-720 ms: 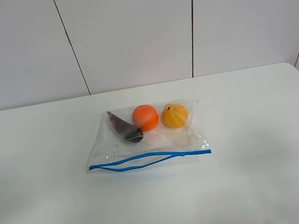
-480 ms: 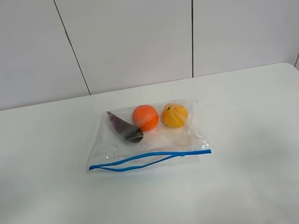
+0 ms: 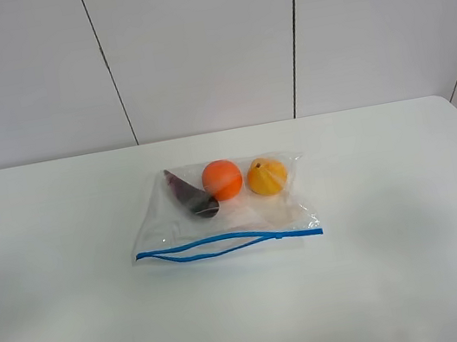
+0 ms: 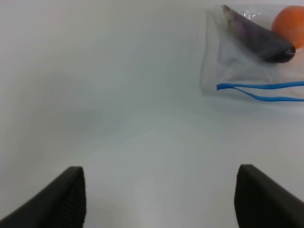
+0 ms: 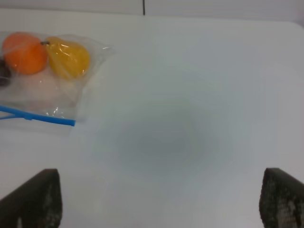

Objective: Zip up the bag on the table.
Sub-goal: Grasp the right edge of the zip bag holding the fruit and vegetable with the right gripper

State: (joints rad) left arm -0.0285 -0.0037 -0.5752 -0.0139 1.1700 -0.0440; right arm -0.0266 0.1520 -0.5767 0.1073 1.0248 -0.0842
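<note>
The clear bag (image 3: 227,215) lies flat in the middle of the white table (image 3: 66,251). Inside it are a purple eggplant (image 3: 190,195), an orange (image 3: 222,179) and a yellow pear (image 3: 266,176). Its blue zipper strip (image 3: 223,242) runs along the near edge, with the two blue lines apart over the left part. The left gripper (image 4: 161,199) is open and empty above bare table, well off the bag's left end (image 4: 228,71). The right gripper (image 5: 156,202) is open and empty, well off the bag's right end (image 5: 42,90). Neither gripper shows in the exterior high view.
A white panelled wall (image 3: 199,44) stands behind the table's far edge. The table's right rear corner (image 3: 440,100) is rounded. Bare tabletop lies on both sides of the bag and in front of it.
</note>
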